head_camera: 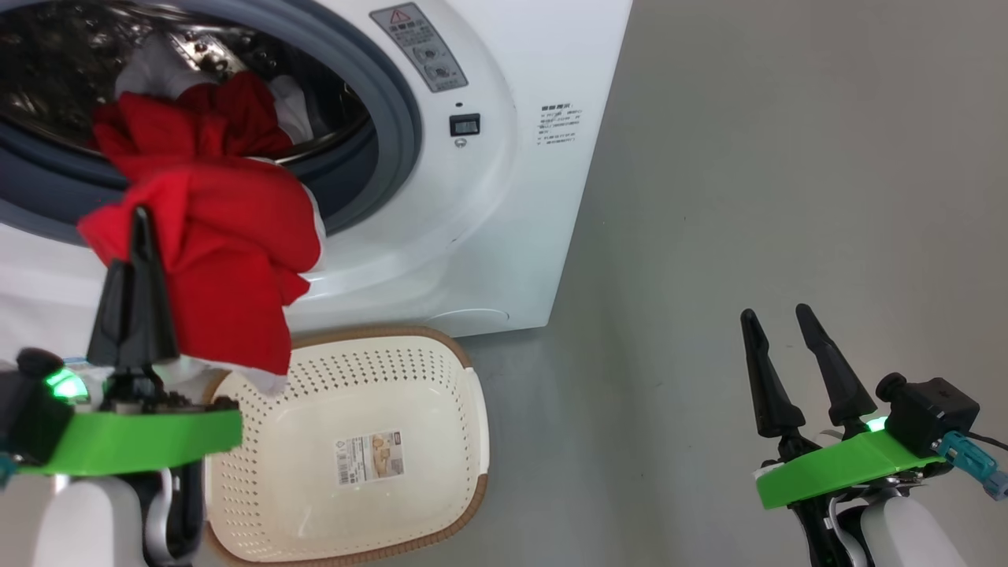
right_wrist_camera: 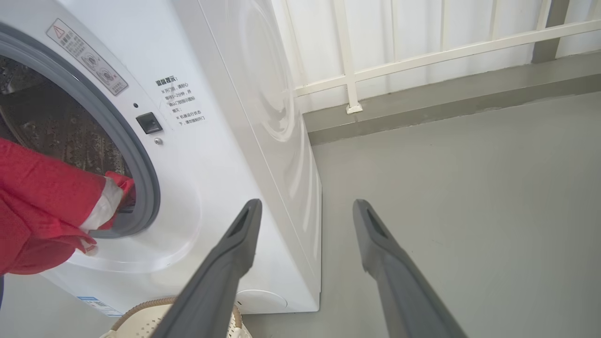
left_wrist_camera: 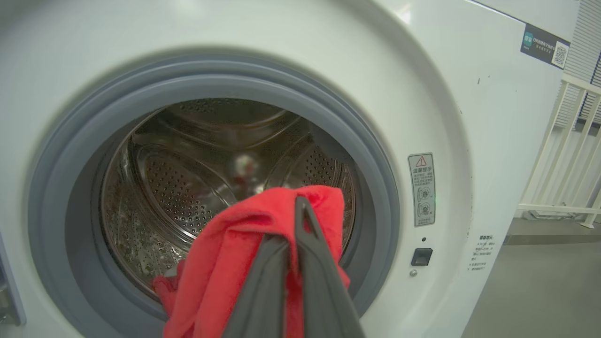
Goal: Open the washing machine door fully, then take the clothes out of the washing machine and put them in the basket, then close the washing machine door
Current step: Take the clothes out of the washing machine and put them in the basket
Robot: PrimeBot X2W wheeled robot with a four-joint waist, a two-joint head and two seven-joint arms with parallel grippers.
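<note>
Head view: left gripper (head_camera: 142, 216) pinched clothes (head_camera: 228, 236); soft, light, limp, trailing from washing machine (head_camera: 512, 197); bunched fold seemed safest hold. Right gripper (head_camera: 776, 313) spread, empty.

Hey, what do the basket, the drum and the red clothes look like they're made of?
The basket: cream plastic, probably, smooth moulded walls with rows of holes. The drum: shiny perforated metal, likely stainless steel, judging by reflections. The clothes: soft red fabric, hanging in limp folds.

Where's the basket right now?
In the head view the basket sits on the floor at lower centre-left, just before the washing machine, below the clothes hanging from the left gripper.
</note>
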